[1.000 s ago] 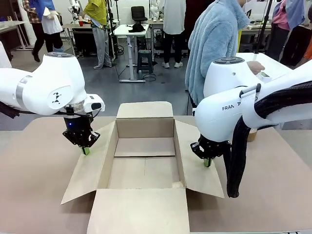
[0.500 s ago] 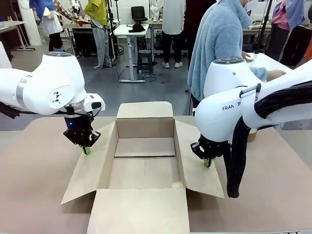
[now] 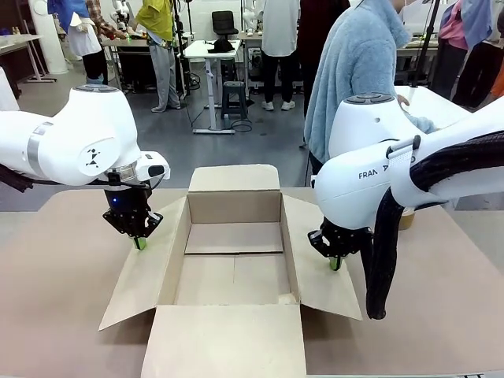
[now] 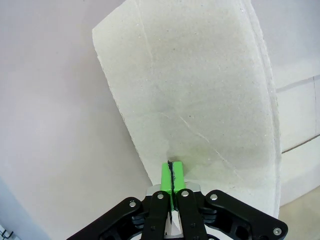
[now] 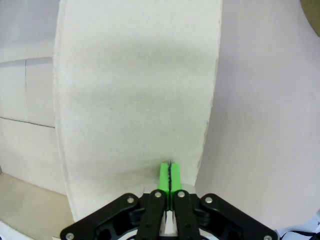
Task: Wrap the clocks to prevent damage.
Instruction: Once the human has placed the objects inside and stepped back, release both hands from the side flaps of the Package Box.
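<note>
Front view: left gripper [image 3: 139,243] and right gripper [image 3: 336,264], clenched empty, at box [image 3: 234,206] flap edges.

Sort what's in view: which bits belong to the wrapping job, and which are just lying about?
Job:
- cardboard box, open
- left hand, shut, over the left flap
- right hand, shut, over the right flap

Just around:
- person in blue fleece, far side
- table
</note>
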Available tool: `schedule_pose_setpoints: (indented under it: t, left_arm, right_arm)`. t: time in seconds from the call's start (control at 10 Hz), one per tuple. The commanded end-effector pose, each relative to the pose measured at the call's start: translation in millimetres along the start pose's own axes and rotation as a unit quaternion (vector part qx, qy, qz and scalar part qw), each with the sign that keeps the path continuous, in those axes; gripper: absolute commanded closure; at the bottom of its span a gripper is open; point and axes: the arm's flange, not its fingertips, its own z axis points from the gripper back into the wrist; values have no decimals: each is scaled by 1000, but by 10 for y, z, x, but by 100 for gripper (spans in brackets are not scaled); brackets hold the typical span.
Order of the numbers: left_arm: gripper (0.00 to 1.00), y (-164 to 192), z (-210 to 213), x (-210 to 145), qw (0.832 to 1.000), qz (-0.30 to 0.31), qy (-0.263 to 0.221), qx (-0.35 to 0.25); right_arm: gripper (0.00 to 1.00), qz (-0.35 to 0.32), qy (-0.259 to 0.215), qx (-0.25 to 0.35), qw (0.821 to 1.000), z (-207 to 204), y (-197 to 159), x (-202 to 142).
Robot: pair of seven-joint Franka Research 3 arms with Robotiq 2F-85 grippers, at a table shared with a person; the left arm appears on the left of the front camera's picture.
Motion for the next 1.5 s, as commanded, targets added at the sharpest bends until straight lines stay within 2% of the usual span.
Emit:
schedule_pose_setpoints:
  t: [0.0,1.4]
  left_arm:
    - [100,5,-16,-14,1000,-2,3,6]
    - [100,5,-16,-14,1000,-2,3,6]
  right_arm:
    - [99,-1,1,-4,1000,-20,-2,-15]
    - [99,-1,1,-4,1000,-20,-2,-15]
